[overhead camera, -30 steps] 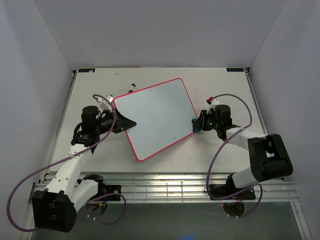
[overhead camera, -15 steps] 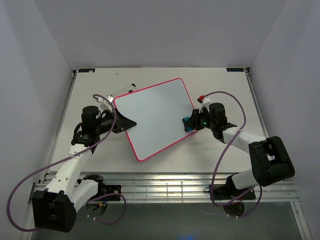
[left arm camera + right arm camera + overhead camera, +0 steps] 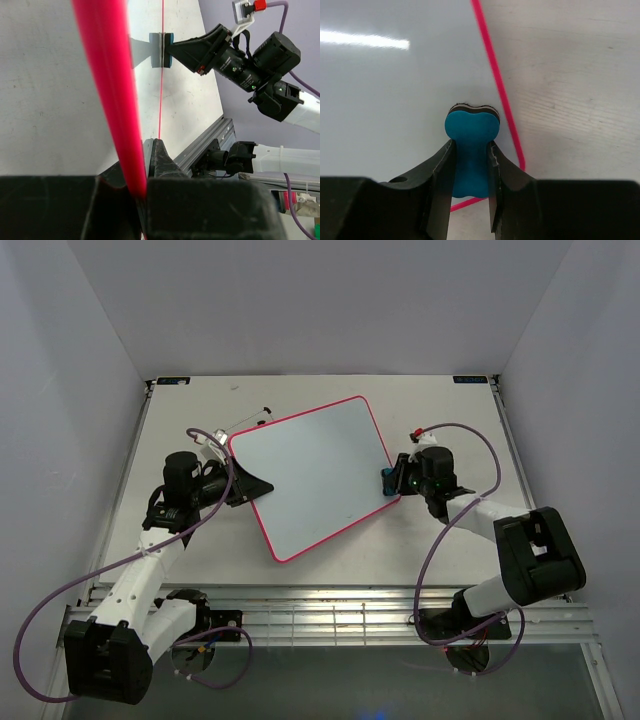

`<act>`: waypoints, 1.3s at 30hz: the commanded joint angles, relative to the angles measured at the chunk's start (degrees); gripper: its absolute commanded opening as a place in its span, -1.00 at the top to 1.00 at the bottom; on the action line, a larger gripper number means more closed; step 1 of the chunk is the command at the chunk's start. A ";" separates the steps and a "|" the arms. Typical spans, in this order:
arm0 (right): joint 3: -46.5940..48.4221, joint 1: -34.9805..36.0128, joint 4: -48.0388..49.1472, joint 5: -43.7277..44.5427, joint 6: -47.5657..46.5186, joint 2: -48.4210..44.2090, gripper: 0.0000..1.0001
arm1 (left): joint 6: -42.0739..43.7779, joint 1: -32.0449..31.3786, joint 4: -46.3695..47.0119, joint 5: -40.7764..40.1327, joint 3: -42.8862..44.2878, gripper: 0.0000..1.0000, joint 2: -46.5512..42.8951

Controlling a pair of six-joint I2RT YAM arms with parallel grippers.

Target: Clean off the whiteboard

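The whiteboard (image 3: 315, 475) lies tilted on the table, with a pink-red frame and a white face that shows no writing. My left gripper (image 3: 243, 486) is shut on its left edge; in the left wrist view the frame (image 3: 107, 100) runs down between the jaws of this gripper (image 3: 137, 165). My right gripper (image 3: 397, 480) is shut on the small blue bone-shaped eraser (image 3: 386, 480). The eraser (image 3: 470, 135) is pressed on the board face (image 3: 395, 90) just inside the right frame near a corner, between the fingers of the right gripper (image 3: 470, 155). It also shows in the left wrist view (image 3: 161, 50).
A small thin object (image 3: 263, 412) lies on the table just beyond the board's far left edge. The white table (image 3: 450, 420) is walled in on three sides. A metal rail (image 3: 330, 615) runs along the near edge by the arm bases.
My right gripper slid the eraser left onto the board, then back right to the board's right edge. The left gripper and the board have stayed put.
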 commanded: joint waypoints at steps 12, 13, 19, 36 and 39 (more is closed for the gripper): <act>-11.18 25.61 22.54 -15.04 -1.45 -9.12 0.84 | 9.64 -1.24 -10.51 -3.87 -1.66 1.00 0.66; -11.71 27.12 24.29 -13.46 -1.18 -9.47 0.84 | 9.64 -1.24 -10.59 -3.87 -1.75 1.00 0.48; -16.27 29.25 19.84 12.63 3.73 -15.18 0.85 | 9.55 -1.25 -10.59 -4.13 -1.84 1.00 -0.05; -15.58 25.19 17.71 8.90 4.37 -11.41 0.85 | 9.55 -1.24 -10.42 -3.60 -1.84 1.00 0.04; -12.68 27.83 15.87 6.69 3.05 -9.39 0.84 | 9.55 -1.25 -10.42 -3.69 -1.84 1.00 -0.05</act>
